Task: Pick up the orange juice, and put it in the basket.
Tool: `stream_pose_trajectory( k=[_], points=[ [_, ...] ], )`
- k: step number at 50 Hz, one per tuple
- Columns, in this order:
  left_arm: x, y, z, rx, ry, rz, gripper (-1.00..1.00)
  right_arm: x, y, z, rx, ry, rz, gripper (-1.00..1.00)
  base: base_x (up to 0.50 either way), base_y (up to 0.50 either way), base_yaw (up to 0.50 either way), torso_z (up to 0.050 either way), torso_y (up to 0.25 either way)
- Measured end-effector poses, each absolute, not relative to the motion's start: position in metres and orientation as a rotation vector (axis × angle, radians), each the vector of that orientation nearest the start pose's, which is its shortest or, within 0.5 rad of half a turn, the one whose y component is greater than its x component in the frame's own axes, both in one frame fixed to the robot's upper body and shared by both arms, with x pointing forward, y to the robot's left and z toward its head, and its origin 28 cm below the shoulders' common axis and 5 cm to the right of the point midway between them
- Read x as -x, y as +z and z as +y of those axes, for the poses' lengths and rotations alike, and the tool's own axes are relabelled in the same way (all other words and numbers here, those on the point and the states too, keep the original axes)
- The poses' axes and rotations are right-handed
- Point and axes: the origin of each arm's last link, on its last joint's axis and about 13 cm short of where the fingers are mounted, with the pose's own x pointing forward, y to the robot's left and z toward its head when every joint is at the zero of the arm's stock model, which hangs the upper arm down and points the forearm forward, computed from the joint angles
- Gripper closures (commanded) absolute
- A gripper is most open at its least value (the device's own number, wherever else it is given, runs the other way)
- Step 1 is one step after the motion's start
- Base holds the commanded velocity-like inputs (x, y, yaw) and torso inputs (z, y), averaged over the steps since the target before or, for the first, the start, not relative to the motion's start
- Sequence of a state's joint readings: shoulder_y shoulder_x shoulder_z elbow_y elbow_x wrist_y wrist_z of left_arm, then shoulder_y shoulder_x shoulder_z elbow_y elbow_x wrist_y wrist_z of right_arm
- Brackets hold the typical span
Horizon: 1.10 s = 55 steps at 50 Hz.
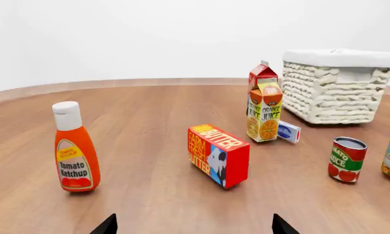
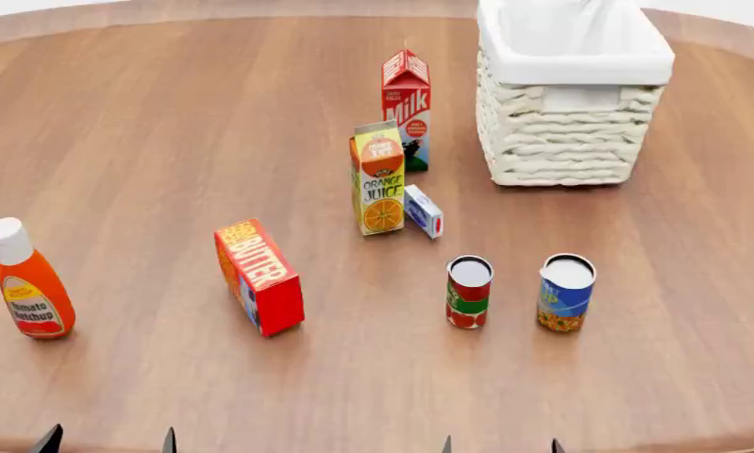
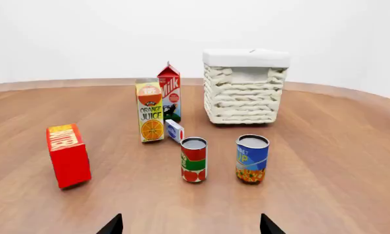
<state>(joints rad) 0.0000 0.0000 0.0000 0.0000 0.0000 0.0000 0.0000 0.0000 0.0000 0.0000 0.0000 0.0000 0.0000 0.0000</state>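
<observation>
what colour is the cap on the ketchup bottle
White, on the orange ketchup bottle; clearest in the left wrist view.

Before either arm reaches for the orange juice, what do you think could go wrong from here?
1. The orange juice stands close to the milk carton and a small white-and-blue box; a wide approach might knock either over.
2. Two cans stand between the right gripper and the carton, so a low reach may clip them.
3. The carton is tall and could tip when touched, and lowering it into the basket might catch the rim.

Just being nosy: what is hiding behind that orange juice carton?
A red-and-white milk carton stands behind the orange juice, partly covered in the left wrist view. A small white box lies beside the juice.
</observation>
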Motion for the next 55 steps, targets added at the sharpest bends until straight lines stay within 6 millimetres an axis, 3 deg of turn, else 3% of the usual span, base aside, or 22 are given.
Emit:
stream_pose_trajectory(
  k=[27, 55],
  points=[
    [-0.210, 0.013, 0.205, 0.000, 0.000, 0.000, -1.00, -0.215, 0.031, -0.098, 0.016, 0.002, -0.029, -1.00, 0.03, 0.00, 0.00, 0.000, 0.000],
    [-0.211, 0.013, 0.205, 0.000, 0.000, 0.000, -1.00, -0.216, 0.037, -0.096, 0.031, 0.025, -0.034, -1.00, 0.36, 0.00, 0.00, 0.000, 0.000]
  ],
)
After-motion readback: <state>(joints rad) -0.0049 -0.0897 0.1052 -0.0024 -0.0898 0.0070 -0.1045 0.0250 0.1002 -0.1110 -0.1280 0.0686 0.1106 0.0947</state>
